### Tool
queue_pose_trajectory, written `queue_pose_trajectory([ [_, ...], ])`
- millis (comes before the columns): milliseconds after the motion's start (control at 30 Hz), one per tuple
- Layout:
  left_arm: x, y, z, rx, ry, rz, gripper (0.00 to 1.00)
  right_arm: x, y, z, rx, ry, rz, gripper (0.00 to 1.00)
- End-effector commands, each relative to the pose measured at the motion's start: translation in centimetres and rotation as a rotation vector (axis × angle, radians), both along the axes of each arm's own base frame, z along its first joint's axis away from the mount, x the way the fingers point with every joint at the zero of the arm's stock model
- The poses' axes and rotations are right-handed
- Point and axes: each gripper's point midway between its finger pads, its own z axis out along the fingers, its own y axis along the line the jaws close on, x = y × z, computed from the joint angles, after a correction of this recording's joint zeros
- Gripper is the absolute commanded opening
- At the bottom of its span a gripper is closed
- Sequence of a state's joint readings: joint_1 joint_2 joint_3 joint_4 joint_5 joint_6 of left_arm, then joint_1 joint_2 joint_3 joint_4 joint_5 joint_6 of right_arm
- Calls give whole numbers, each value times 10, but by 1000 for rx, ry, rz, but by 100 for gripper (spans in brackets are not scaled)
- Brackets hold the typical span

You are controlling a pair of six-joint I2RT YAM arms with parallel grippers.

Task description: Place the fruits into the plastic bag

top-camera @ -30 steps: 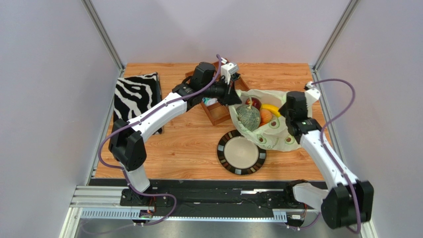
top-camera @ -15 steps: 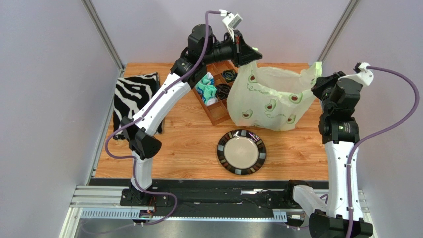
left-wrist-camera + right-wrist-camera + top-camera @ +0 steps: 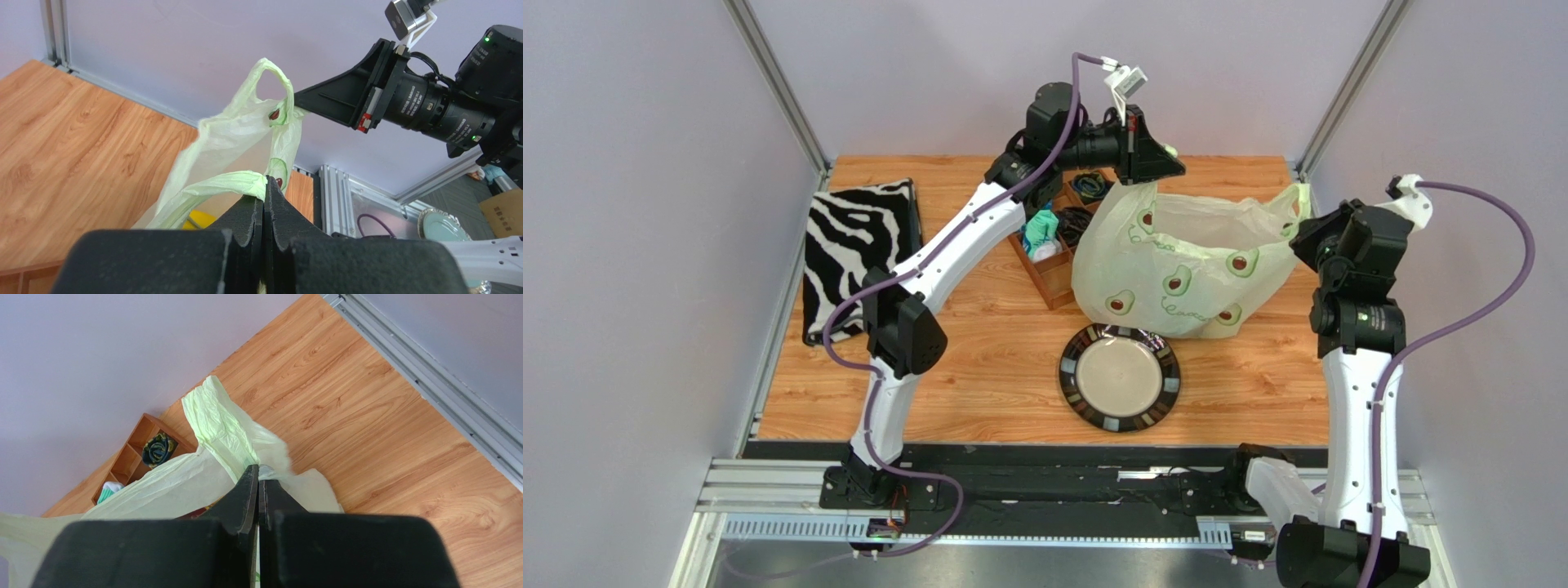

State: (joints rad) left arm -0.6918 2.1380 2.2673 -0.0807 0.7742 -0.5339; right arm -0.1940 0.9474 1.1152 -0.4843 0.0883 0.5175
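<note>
We are holding the plastic bag (image 3: 1173, 263) up at the table's (image 3: 989, 368) far right, left gripper (image 3: 265, 182) and right gripper (image 3: 258, 473) each clamped on a handle (image 3: 233, 182). With a yellow fruit (image 3: 196, 219) weighing inside, we are probably risking thin film slipping or tearing, spilling the load.

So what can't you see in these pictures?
Fruits: the plastic bag hides them in the top view; the left wrist view shows only a yellow sliver.
Wooden tray: top view, the bag covers part of it.
Tray contents: too small to name.
</note>
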Motion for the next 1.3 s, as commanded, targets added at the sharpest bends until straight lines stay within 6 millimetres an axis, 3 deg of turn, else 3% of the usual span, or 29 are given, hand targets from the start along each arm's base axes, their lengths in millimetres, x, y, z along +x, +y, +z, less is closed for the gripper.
queue_pose_trajectory([
  [0, -16, 6, 57, -123, -129, -38, 0, -9, -20, 63, -66, -119, -58, 0],
  [200, -10, -1, 54, -126, -144, -59, 0, -23, -44, 63, -77, -112, -130, 0],
  [533, -12, -25, -7, -44, -72, -129, 0, -33, -61, 26, -65, -35, -192, 0],
  [733, -15, -24, -8, -29, -107, -101, 0, -33, -60, 22, -63, -27, -181, 0],
  [767, -14, -23, -11, -12, -103, -94, 3, -34, -60, 23, -64, -27, -182, 1],
  [833, -14, -19, -7, -3, -112, -69, 19, -35, -59, 24, -68, -26, -175, 10],
  [867, -14, -17, -4, 1, -132, -54, 41, -36, -58, 24, -70, -26, -170, 15],
  [933, -10, -9, -1, 21, -139, 8, 59, -36, -55, 25, -71, -25, -155, 33],
  [967, -6, -5, 0, 30, -161, 38, 78, -38, -54, 28, -76, -29, -151, 40],
  [1000, -4, -1, 2, 38, -169, 69, 90, -38, -53, 28, -76, -28, -147, 53],
  [1100, 4, 18, 13, 64, -217, 202, 92, -41, -48, 34, -86, -36, -122, 70],
  [1200, 6, 48, 39, 72, -275, 336, 93, -40, -35, 43, -82, -42, -52, 78],
  [1267, 13, 63, 41, 94, -281, 405, 94, -43, -31, 52, -88, -55, -36, 80],
])
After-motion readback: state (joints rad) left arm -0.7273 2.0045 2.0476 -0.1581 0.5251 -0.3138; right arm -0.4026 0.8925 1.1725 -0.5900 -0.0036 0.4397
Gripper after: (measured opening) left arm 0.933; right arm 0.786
